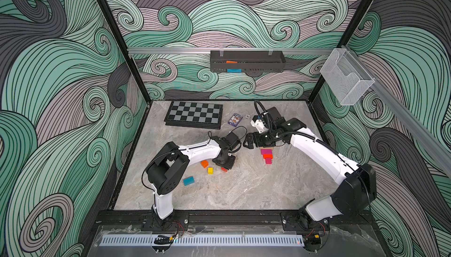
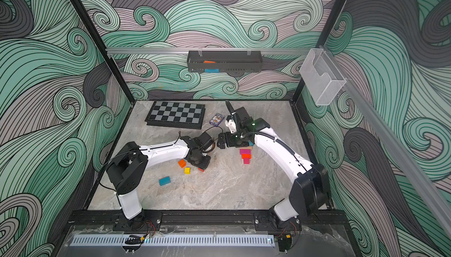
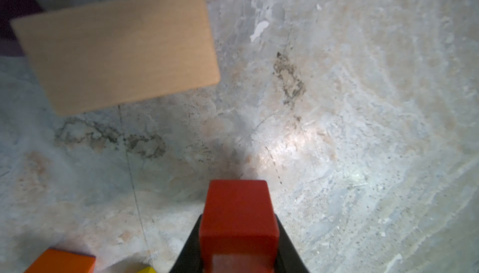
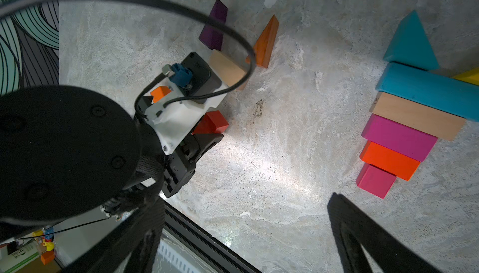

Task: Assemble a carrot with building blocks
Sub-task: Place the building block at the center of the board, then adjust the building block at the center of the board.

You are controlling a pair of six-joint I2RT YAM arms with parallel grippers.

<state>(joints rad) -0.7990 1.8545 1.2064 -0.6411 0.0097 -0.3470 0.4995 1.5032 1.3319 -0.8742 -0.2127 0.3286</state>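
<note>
A two-armed robot works at a marble-patterned bench [image 1: 244,190]. The left end effector [image 3: 237,248] is clenched on a red block [image 3: 238,219], held low among loose pieces: an orange block [image 1: 204,163] and a yellow cube [image 1: 210,170] lie just beside it. Whether the red block touches the bench cannot be told. The right end effector [image 1: 247,143] hangs released, jaws wide, grasping nothing, near the carrot figure [image 1: 266,155].

The carrot lies flat on the bench's right half. Its long axis runs from the back of the bench toward the front rail. The rows narrow toward the front: teal bar [image 4: 427,87], beige bar [image 4: 417,118], magenta block [image 4: 399,137], orange-red block [image 4: 390,160], small pink block [image 4: 375,181]. A teal triangle [image 4: 410,43] caps the back end as leaves.

This looks like the pick-up of a further piece. Next, the red block probably needs lifting clear of its neighbours, carrying rightward, and setting down squarely without nudging the rows.
</note>
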